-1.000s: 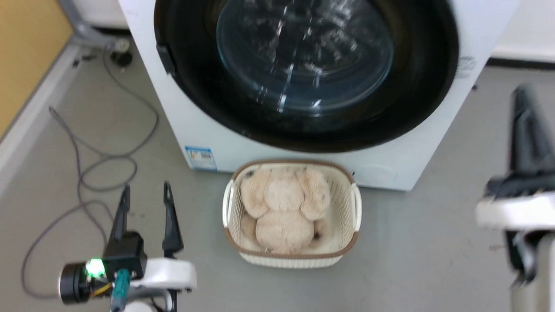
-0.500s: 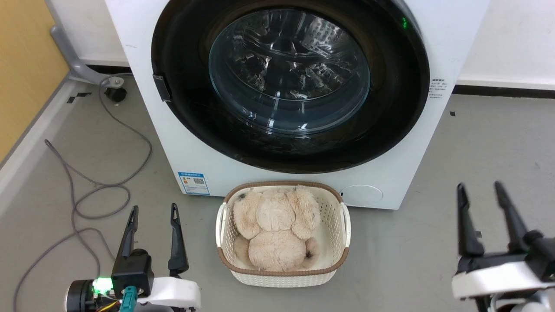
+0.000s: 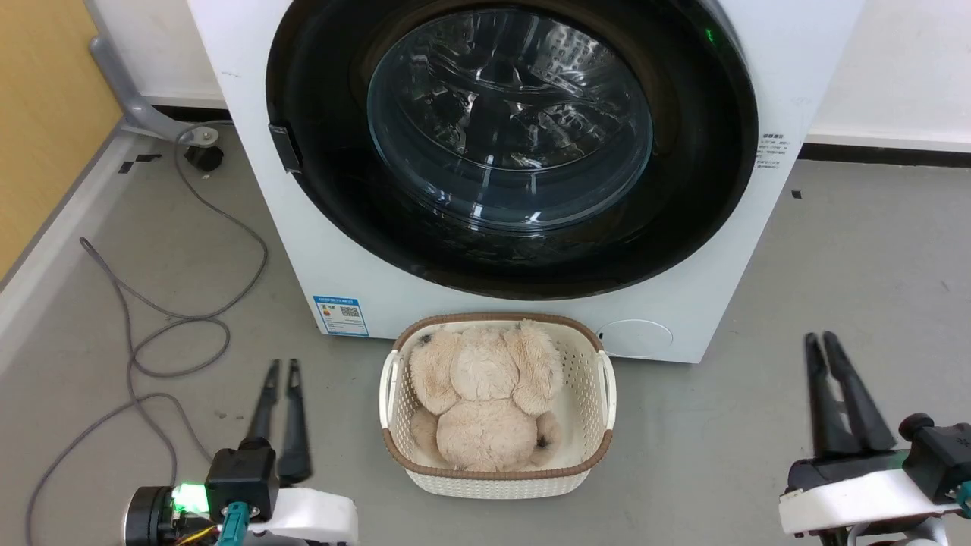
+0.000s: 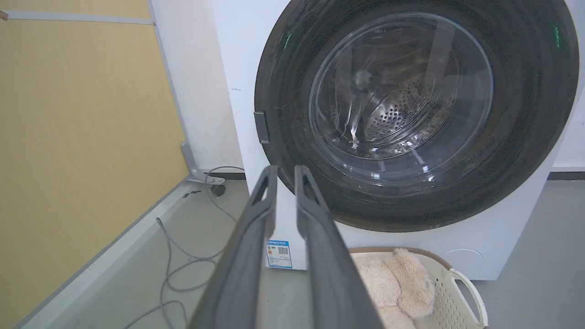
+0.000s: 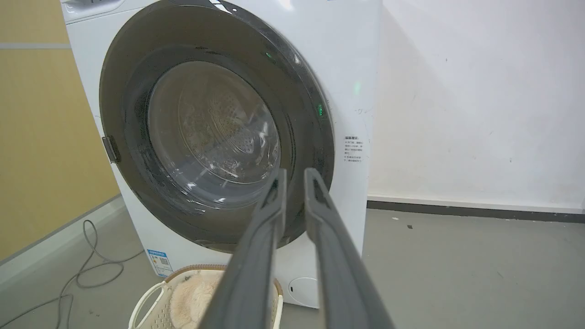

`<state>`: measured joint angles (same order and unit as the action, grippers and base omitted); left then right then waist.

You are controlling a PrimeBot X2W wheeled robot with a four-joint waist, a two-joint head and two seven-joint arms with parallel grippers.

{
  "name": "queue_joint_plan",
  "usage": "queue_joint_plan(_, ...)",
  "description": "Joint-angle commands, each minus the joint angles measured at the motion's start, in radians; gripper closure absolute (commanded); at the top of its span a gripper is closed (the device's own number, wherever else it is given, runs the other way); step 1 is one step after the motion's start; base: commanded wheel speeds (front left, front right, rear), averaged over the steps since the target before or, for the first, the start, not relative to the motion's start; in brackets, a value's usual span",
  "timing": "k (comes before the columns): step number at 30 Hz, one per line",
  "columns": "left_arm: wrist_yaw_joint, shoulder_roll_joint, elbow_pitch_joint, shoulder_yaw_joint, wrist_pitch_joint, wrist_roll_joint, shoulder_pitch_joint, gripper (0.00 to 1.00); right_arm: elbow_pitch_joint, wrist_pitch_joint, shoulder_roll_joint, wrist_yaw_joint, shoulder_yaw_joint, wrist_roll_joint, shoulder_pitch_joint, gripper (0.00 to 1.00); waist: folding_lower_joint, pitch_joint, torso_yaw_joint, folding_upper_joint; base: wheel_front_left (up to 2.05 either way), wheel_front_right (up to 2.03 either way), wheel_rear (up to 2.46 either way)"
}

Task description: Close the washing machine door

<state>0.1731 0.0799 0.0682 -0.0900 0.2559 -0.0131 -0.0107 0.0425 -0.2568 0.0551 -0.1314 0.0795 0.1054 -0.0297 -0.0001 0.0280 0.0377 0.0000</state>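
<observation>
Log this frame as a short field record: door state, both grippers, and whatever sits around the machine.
door: large round glossy black washing machine door with clear glass window, flush in the front of the big white washing machine; looks closed
left gripper: shut, empty, held low, apart from the machine
right gripper: shut, empty, held low, apart from the machine
in front of machine: white wicker basket holding a beige plush toy
left of machine: grey cable in loose loops
task status: appears done
</observation>
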Motion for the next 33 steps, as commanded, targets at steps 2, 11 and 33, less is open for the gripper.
queue_joint_plan(2, -0.002, 0.0, -0.001, 0.001, -0.004, 0.0, 0.0, 1.0, -0.001, 0.004, 0.0, 0.0, -0.001, -0.001, 0.0, 1.0, 0.0001, 0.0, -0.001, 0.0, 0.0, 0.0, 0.0)
queue_joint_plan(11, -0.015, -0.003, -0.006, 0.007, -0.022, 0.001, 0.001, 1.0, -0.004, 0.022, 0.0, 0.0, -0.007, -0.009, 0.003, 1.0, 0.0001, -0.002, -0.003, 0.0, 0.0, 0.0, 0.0)
queue_joint_plan(33, -0.045, -0.008, -0.018, 0.023, -0.067, 0.003, 0.003, 1.0, -0.011, 0.067, -0.001, 0.0, -0.021, -0.028, 0.008, 1.0, 0.0001, -0.007, -0.01, 0.0, 0.0, 0.0, 0.0)
